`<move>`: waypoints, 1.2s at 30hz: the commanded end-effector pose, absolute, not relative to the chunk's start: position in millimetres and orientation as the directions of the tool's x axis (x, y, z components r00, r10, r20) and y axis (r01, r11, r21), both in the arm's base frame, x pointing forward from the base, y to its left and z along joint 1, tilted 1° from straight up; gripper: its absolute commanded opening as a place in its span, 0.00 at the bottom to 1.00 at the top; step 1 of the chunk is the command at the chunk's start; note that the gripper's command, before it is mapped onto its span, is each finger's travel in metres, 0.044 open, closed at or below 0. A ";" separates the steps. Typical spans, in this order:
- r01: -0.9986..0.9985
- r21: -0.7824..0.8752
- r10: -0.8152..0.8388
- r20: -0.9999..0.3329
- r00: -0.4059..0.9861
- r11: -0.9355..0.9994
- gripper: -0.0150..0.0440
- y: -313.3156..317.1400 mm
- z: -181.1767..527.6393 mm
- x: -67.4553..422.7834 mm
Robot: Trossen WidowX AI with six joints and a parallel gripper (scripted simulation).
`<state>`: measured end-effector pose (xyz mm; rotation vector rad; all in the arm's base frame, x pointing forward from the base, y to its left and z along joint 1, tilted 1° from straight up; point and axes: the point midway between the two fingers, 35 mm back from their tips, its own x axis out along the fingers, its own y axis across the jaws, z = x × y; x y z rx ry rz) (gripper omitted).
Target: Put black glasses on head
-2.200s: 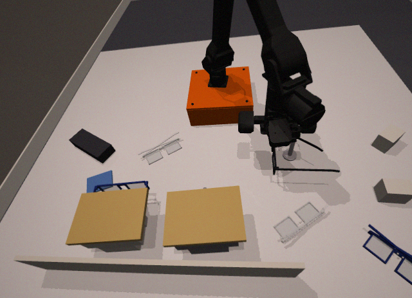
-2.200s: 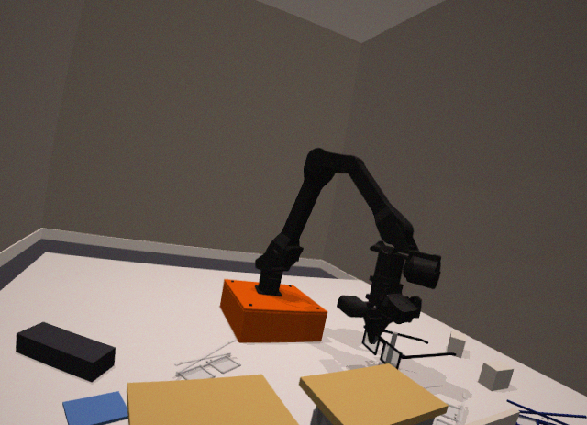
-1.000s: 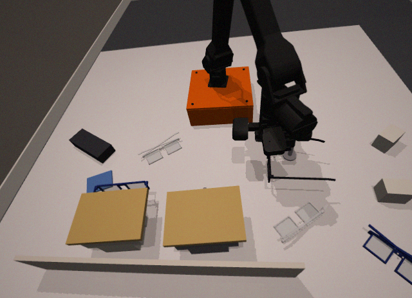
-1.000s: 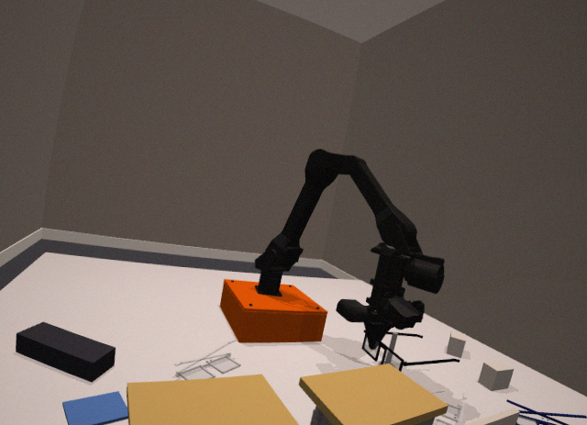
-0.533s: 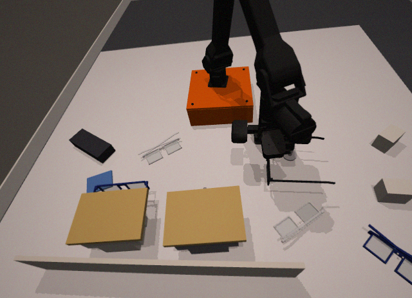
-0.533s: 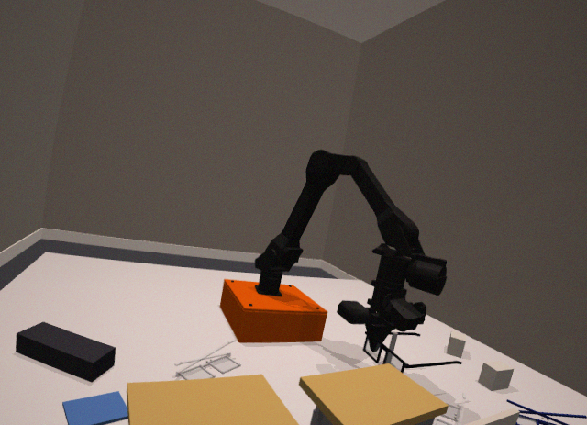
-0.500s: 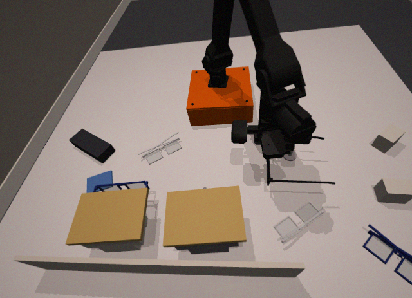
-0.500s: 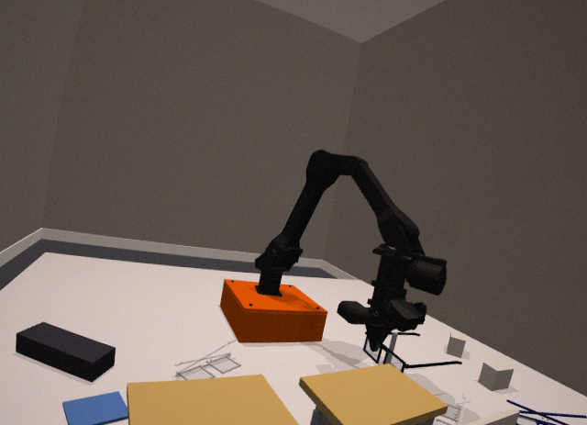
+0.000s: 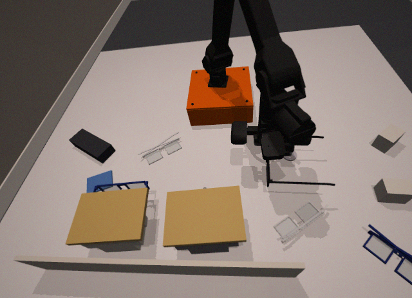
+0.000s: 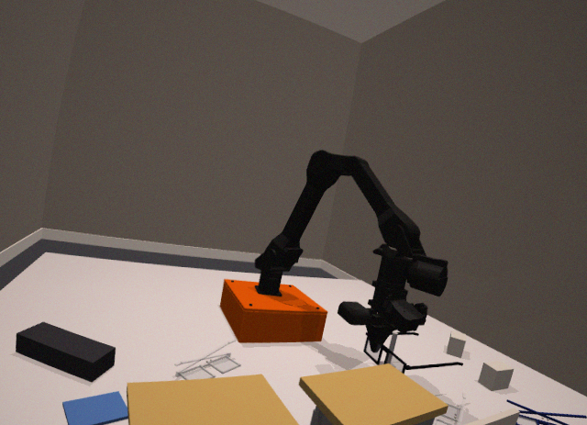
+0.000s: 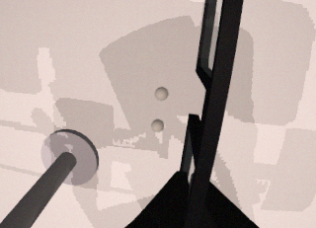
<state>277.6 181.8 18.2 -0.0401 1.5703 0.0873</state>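
My gripper point(image 9: 271, 158) point(image 10: 376, 347) point(image 11: 188, 183) is shut on the black glasses point(image 9: 268, 173) point(image 10: 434, 364) point(image 11: 225, 57) and holds them a little above the table, right of the orange arm base point(image 9: 217, 95) point(image 10: 272, 311). The frame hangs down from the fingers and one temple sticks out to the right. Two tan flat panels point(image 9: 106, 215) point(image 9: 203, 215) point(image 10: 208, 404) point(image 10: 374, 394) stand at the front and hide what is beneath them. No display head and no green tag shows. A blue tile point(image 9: 100, 180) point(image 10: 94, 406) and a blue frame point(image 9: 121, 185) lie at the left panel's far edge.
Wire glasses point(image 9: 161, 150) point(image 10: 205, 363) lie left of the base. Clear glasses point(image 9: 299, 220) lie below my gripper and blue glasses point(image 9: 389, 251) at the right front. There are also a black block point(image 9: 91, 144) point(image 10: 63, 349), two beige cubes point(image 9: 387, 138) point(image 9: 394, 190), a low front wall point(image 9: 159, 266) and a grey peg stand point(image 11: 69, 156).
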 end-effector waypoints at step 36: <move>-0.081 0.032 0.032 -0.999 0.003 0.996 0.25 179.2 79.2 265.2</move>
